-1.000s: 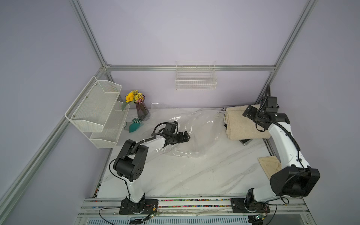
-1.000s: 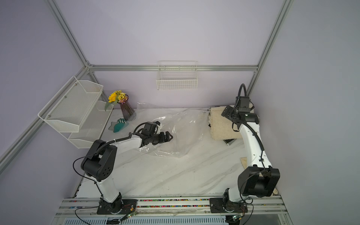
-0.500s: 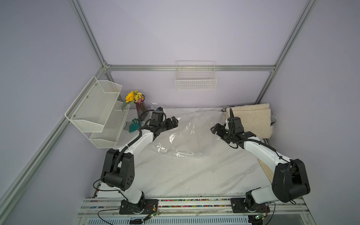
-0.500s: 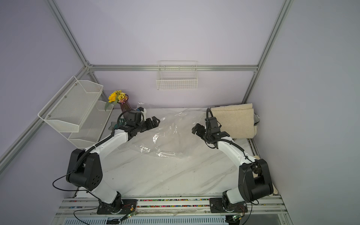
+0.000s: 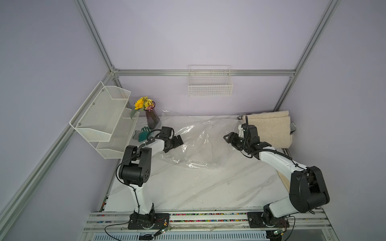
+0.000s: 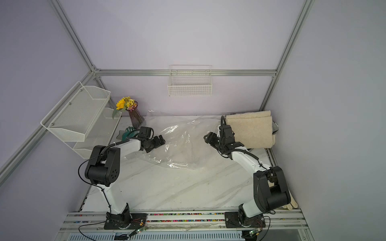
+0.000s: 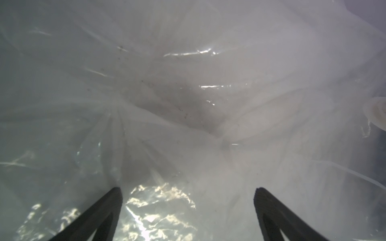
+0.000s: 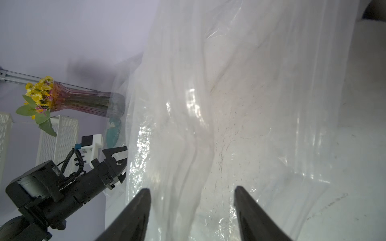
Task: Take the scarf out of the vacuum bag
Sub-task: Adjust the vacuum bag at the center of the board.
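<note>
The slippery bag (image 5: 198,144) is spread between the wide-open left claw (image 5: 177,142) and the part-open right claw (image 5: 228,137). The scarf (image 5: 271,129), likely soft, is folded behind the right claw, best gripped at its thick edge.

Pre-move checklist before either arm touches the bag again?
1. Scarf out of the vacuum bag: ok. It lies folded at the far right of the table, beside the bag.
2. Bag empty: ok. Only the marble top shows through the plastic in both top views.
3. Left gripper free: ok. Its jaws are wide apart with plastic ahead and nothing clamped.
4. Right gripper free: the jaws are apart, but whether they touch the plastic, cannot tell.
5. Vase safe: ok. It stands upright, apart from the left gripper.
</note>
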`<state>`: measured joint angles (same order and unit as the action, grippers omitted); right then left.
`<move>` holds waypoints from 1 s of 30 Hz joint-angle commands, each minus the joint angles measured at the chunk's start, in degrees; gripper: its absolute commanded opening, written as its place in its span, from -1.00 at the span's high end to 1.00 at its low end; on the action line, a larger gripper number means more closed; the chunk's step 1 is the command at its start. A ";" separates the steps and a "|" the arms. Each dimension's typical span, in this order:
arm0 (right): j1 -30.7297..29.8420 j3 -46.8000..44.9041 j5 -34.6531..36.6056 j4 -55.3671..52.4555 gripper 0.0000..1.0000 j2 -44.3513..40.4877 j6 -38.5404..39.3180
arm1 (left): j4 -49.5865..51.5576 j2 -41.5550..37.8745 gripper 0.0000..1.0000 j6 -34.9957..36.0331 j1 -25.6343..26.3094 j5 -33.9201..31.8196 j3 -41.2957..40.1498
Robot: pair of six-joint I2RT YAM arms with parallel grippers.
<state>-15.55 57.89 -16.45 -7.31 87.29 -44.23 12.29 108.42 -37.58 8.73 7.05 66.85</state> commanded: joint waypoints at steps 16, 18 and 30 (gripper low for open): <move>-0.31 0.76 5.29 -23.84 1.00 2.45 5.89 | 1.35 2.47 -1.00 -3.56 -2.12 -0.13 -0.51; -0.36 -0.37 7.19 -26.36 1.00 4.26 7.02 | 1.66 2.56 -0.99 -3.55 -2.44 -0.02 -0.38; -0.03 -1.17 16.74 -29.82 1.00 14.25 12.20 | 2.90 2.23 -1.00 -3.16 -2.97 0.96 0.55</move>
<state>-15.75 57.71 -6.07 -31.79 99.37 -34.57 11.22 108.84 -39.94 6.46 8.14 67.07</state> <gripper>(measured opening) 0.054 0.997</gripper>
